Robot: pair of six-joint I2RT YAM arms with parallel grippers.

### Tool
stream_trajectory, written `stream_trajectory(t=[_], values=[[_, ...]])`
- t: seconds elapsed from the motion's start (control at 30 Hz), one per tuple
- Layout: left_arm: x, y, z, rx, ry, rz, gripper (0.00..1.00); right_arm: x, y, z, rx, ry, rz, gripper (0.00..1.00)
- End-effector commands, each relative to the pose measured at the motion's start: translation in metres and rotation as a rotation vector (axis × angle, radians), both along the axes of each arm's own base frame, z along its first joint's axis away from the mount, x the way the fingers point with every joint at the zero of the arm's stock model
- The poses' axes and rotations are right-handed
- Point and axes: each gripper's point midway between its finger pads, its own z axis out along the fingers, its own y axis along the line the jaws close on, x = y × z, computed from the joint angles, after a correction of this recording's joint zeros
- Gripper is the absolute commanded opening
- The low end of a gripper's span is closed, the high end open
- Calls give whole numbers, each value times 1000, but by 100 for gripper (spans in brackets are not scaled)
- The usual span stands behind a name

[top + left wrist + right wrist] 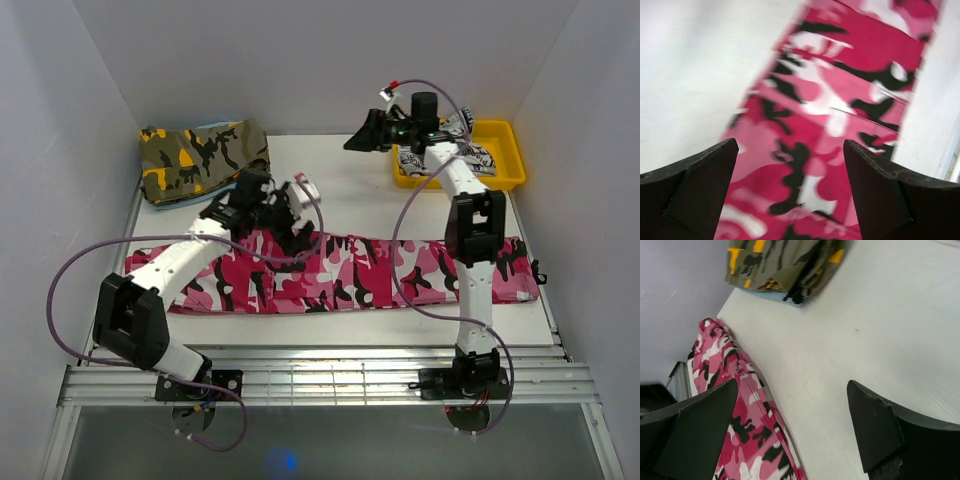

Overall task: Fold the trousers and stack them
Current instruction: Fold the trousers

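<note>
Of the trousers (340, 272): stretched in one long band, left to right, across the near half of the bench (350, 180). Most likely to go wrong in the fold itself: pinching only the top layer and peeling it off the one beneath, or lifting from a single hold and dragging the whole strip askew, given so long a band's readiness to sag and slide. Liable also to bunch in the middle if carried over too low. Printed in pink, white and black camouflage, lying flat and fairly smooth, apparently leg laid on leg, with stitched seams plain in the left wrist view. Thin, limp cloth by the look of it, apt to crease rather than keep a shape. Poised over the band's far edge, left of its middle: the left gripper (292, 215), jaws apart and holding nothing. Raised well clear over the far part of the bench and pointing leftward: the right gripper (362, 135), likewise spread and empty, too far off to steady the other end. Beyond, an olive-and-orange garment (205, 158) in the far left corner. Far right, a yellow tray (505, 172) with a white printed garment (478, 152) in it.
</note>
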Motion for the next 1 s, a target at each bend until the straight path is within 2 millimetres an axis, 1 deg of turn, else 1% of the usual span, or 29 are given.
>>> stream_trajectory(t=[0.0, 0.03, 0.07, 0.1, 0.13, 0.17, 0.2, 0.23, 0.27, 0.3, 0.33, 0.37, 0.4, 0.43, 0.47, 0.5, 0.53, 0.57, 0.6, 0.63, 0.67, 0.7, 0.8, 0.87, 0.9, 0.93, 0.97], values=[[35, 48, 52, -124, 81, 188, 98, -41, -38, -4, -225, -40, 18, 93], [44, 59, 51, -118, 90, 216, 98, -48, -45, -10, -265, -35, 12, 91], [54, 70, 48, -108, 103, 244, 98, -58, -49, -15, -296, -70, 42, 89], [69, 90, 50, -101, 115, 308, 98, -81, -51, -24, -319, -47, 72, 83], [83, 100, 29, -66, 169, 355, 98, -96, -54, -35, -362, -15, 89, 79], [93, 109, 19, -43, 197, 396, 98, -107, -54, -43, -398, -58, 142, 75], [100, 120, 8, -14, 241, 444, 96, -129, -48, -56, -433, -45, 198, 69], [116, 125, 13, -9, 229, 471, 91, -143, -48, -66, -469, -35, 234, 65], [125, 129, -7, 9, 283, 486, 75, -158, -51, -79, -511, -10, 264, 60], [132, 135, -13, 9, 304, 516, 67, -171, -47, -88, -541, -24, 309, 52], [142, 138, -12, 12, 298, 530, 64, -186, -55, -108, -584, 30, 320, 47], [144, 139, -34, 41, 347, 535, 63, -196, -56, -116, -596, 52, 335, 45], [140, 140, -43, 53, 393, 528, 61, -205, -56, -124, -619, 64, 356, 41], [138, 137, -50, 56, 408, 492, 61, -209, -59, -132, -643, 77, 355, 39], [134, 134, -55, 44, 441, 464, 62, -220, -64, -145, -663, 116, 366, 38], [125, 131, -67, 42, 502, 439, 66, -224, -65, -151, -677, 126, 368, 37], [120, 130, -73, 50, 510, 404, 68, -226, -69, -156, -695, 141, 357, 36], [113, 129, -81, 54, 544, 398, 70, -234, -73, -165, -711, 162, 364, 35], [105, 127, -87, 51, 580, 376, 73, -235, -75, -169, -727, 163, 362, 34], [101, 128, -92, 61, 582, 360, 73, -237, -79, -173, -746, 169, 358, 34], [93, 129, -100, 71, 610, 364, 74, -243, -83, -178, -757, 181, 365, 34], [89, 130, -103, 73, 621, 361, 73, -245, -84, -179, -761, 180, 367, 33], [78, 131, -111, 81, 633, 348, 66, -250, -88, -185, -772, 189, 367, 33], [76, 131, -107, 76, 615, 335, 61, -251, -89, -187, -777, 201, 365, 33], [74, 128, -101, 59, 612, 319, 63, -251, -88, -188, -778, 207, 368, 33], [74, 127, -96, 43, 606, 309, 63, -251, -89, -189, -780, 212, 366, 32], [74, 128, -91, 24, 602, 310, 72, -250, -88, -188, -780, 210, 366, 32]])
